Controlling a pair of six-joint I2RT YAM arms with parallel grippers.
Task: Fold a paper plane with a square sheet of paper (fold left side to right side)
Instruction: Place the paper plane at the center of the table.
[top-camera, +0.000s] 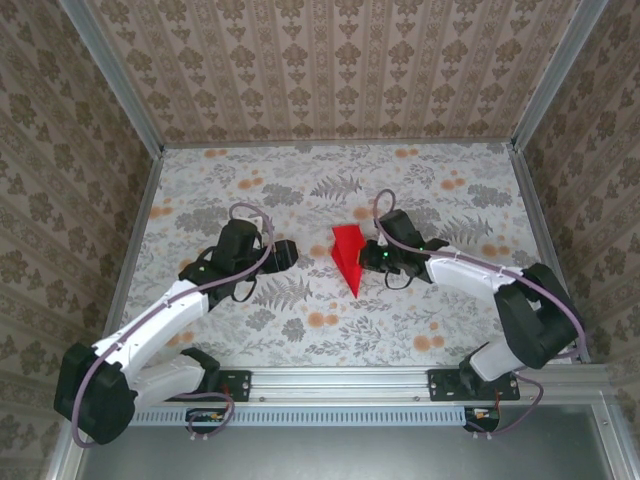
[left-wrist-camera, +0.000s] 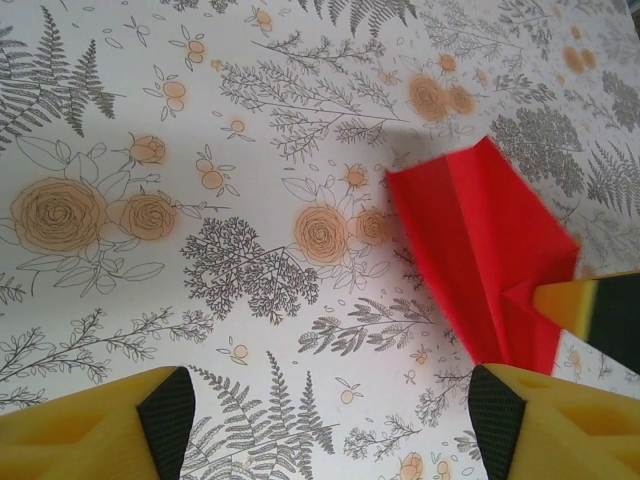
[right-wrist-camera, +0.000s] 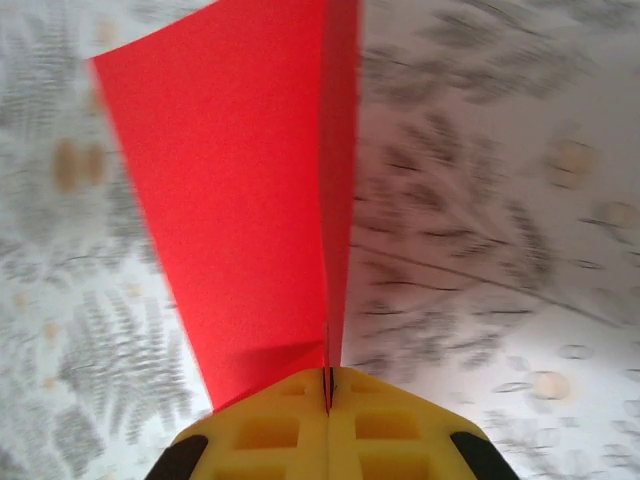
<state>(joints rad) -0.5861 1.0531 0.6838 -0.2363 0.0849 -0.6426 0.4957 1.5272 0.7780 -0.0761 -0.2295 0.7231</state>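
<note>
The square sheet of paper is bright red and folded into a narrow pointed paper plane (top-camera: 348, 256) at the middle of the table, tip toward the near edge. My right gripper (top-camera: 372, 258) is shut on its right side. In the right wrist view the raised centre fold of the plane (right-wrist-camera: 240, 190) runs straight into the closed yellow jaws of the right gripper (right-wrist-camera: 328, 385). My left gripper (top-camera: 291, 254) stands open to the left of the plane. In the left wrist view the left gripper (left-wrist-camera: 330, 420) has bare cloth between its fingers, with the plane (left-wrist-camera: 470, 250) just beyond the right pad (left-wrist-camera: 497, 408).
A floral tablecloth (top-camera: 300, 190) covers the table. Patterned walls (top-camera: 340, 70) and metal frame posts (top-camera: 130, 100) close it in at the back and sides. A metal rail (top-camera: 340, 382) with both arm bases runs along the near edge.
</note>
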